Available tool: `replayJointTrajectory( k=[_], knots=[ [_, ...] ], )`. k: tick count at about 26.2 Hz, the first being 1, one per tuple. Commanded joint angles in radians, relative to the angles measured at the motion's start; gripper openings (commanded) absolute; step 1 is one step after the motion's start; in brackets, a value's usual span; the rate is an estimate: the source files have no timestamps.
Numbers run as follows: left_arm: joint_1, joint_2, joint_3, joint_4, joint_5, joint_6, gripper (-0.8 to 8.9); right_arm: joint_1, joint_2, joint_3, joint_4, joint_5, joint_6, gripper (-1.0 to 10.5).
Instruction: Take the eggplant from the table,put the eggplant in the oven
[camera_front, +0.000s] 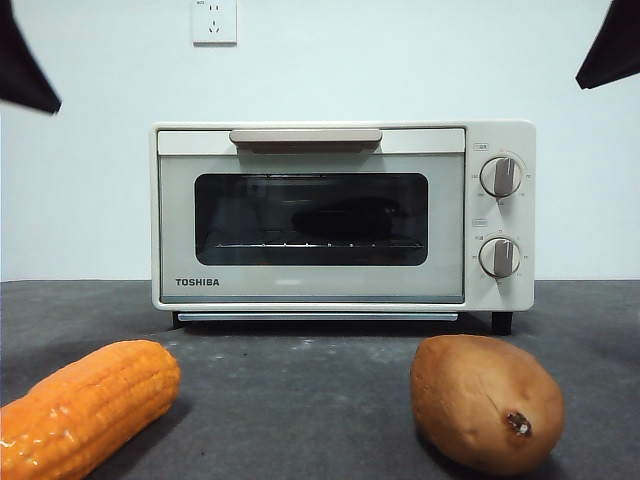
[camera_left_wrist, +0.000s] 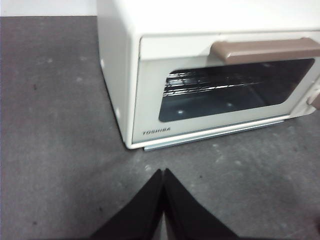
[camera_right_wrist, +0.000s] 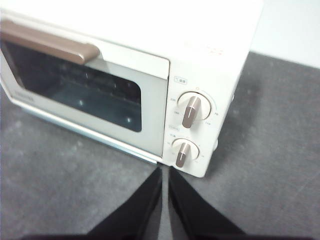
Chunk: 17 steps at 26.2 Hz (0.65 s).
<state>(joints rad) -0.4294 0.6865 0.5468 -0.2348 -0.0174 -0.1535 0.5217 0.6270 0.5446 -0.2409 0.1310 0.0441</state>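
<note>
Matt dark grey table (camera_front: 320, 375) with faint scuffs, smooth cream oven (camera_front: 345, 215) casing – glossy dark glass door, thin metal wire rack (camera_left_wrist: 200, 82), bumpy orange corn cob (camera_front: 85, 405), dull brown sweet potato (camera_front: 487, 400)

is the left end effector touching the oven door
Apart. In the left wrist view the left end effector, shut, hangs short of the oven, with a strip of bare grey table between its tips and the door's lower edge.

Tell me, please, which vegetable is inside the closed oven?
The eggplant: a dark shape on the rack behind the oven glass. The corn cob and sweet potato lie outside on the table.
</note>
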Motion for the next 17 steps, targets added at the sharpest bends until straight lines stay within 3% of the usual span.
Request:
replayJointTrajectory(
  k=[1, 6, 17],
  knots=[
    [-0.017, -0.043, -0.073, 0.053, -0.019, -0.032, 0.04, 0.004, -0.055, -0.091, 0.080, -0.001, 0.053, 0.0],
    [-0.024, -0.074, -0.116, 0.006, -0.019, -0.078, 0.04, 0.004, -0.108, -0.180, 0.092, 0.008, 0.056, 0.0],
    [-0.024, -0.072, -0.116, -0.004, -0.018, -0.079, 0.04, 0.004, -0.108, -0.180, 0.084, 0.008, 0.050, 0.0]
  ],
)
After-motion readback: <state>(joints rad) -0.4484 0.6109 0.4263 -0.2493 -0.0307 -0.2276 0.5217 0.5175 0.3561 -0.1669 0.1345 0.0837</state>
